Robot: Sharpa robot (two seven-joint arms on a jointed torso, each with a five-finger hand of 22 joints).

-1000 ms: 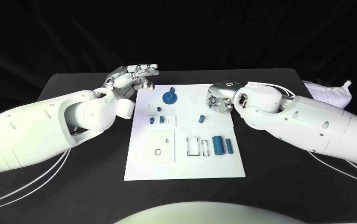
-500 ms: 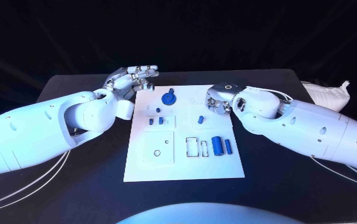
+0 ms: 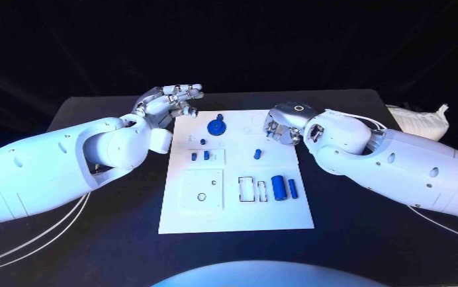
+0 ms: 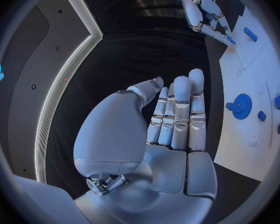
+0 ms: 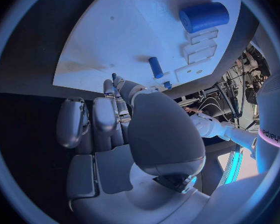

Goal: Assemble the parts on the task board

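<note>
The white task board (image 3: 239, 211) lies mid-table. On it sit a blue gear (image 3: 216, 126) (image 4: 241, 106), two small blue pegs (image 3: 198, 155), a lone peg (image 3: 257, 153) (image 5: 155, 67), a thick blue cylinder (image 3: 278, 187) (image 5: 204, 16) and a thin one (image 3: 293, 188). My right hand (image 3: 282, 128) (image 5: 124, 119) hovers over the board's far right part. Its thumb is folded against its fingers, and a small blue part (image 4: 230, 39) seems pinched at their tips. My left hand (image 3: 172, 102) (image 4: 171, 119) hangs off the board's far left corner, fingers straight, thumb apart, holding nothing.
A white cloth bundle (image 3: 420, 118) lies at the table's right edge. White cables (image 3: 38, 234) run under my left arm. The board has rectangular slots (image 3: 253, 188) and a raised square plate with a hole (image 3: 203, 184).
My right arm has shifted slightly, its hand staying over the board's far right part. The left hand has not moved.
</note>
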